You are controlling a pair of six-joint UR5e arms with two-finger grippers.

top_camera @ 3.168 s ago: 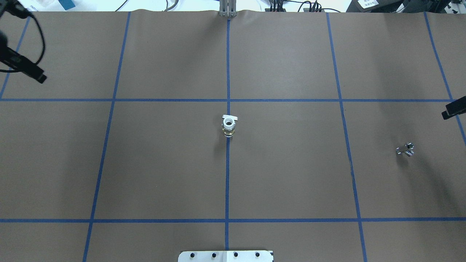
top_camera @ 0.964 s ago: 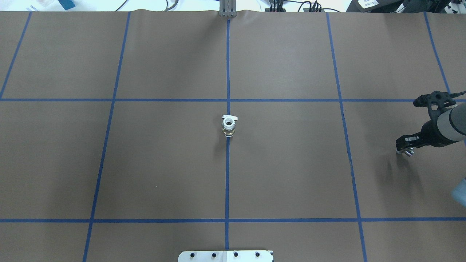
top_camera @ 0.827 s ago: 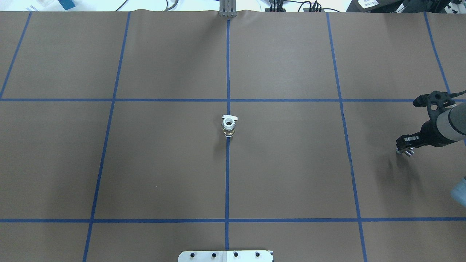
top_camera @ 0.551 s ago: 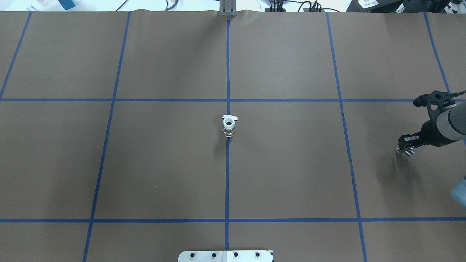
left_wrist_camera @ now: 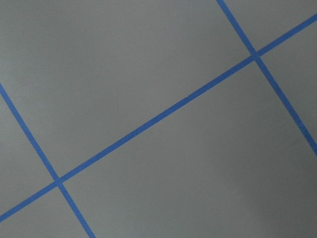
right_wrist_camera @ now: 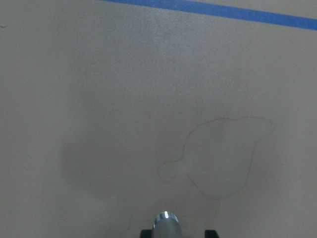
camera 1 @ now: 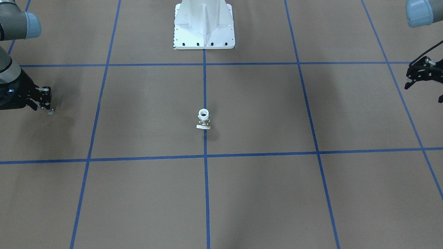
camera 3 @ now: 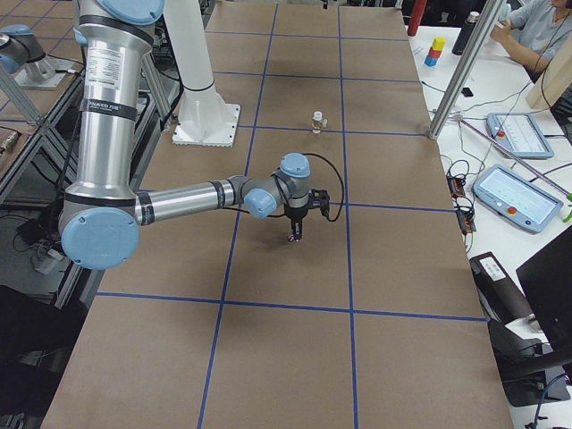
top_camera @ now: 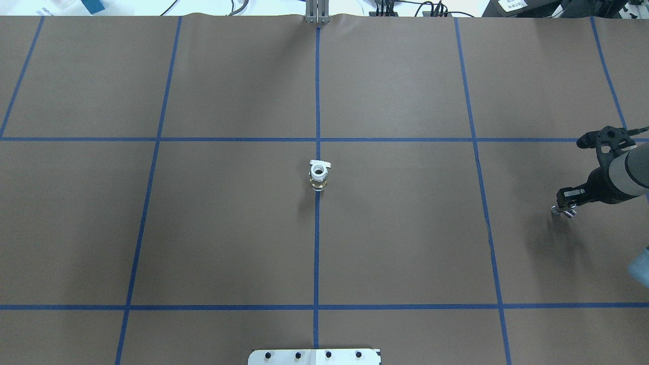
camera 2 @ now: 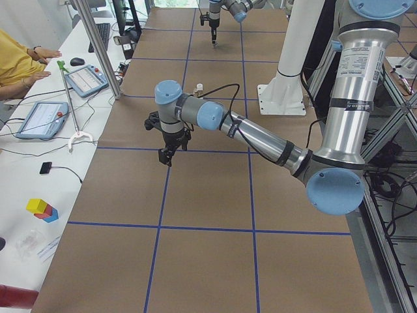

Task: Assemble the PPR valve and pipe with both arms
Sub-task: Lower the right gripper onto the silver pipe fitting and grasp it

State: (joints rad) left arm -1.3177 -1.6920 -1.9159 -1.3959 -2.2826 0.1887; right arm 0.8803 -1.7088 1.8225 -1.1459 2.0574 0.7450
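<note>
Right hand: my right gripper (top_camera: 564, 202) is low at the right end of the table (top_camera: 228, 228), its fingers on either side of the pipe (top_camera: 564, 212). The wrist view shows the chrome end between two black fingertips (right_wrist_camera: 146, 234). One seems to be against it and there is a gap at the other, so I cannot tell whether I have it clamped.
Pipe: it appears to rest on the brown paper directly under that gripper, well apart from the valve.
Left hand: my left gripper (camera 1: 425, 83) hangs over the opposite end of the table, fingers spread with nothing between them. Its wrist camera sees only paper and blue tape.
PPR valve: the PPR valve (top_camera: 318, 175) stands upright on the centre tape line (top_camera: 317, 91), with its white socket up and its flat tab on the side away from my base. No gripper is near it.
Done: I judge that nothing is joined; at most the first pick is being set up.
Left: close on the pipe and lift it, take the valve with the left hand, bring the two together and seat one in the other.
Containers: I see no tray, box or bin on the paper. The only hollow is the valve's socket, a dark hole with nothing in it that I can make out.
</note>
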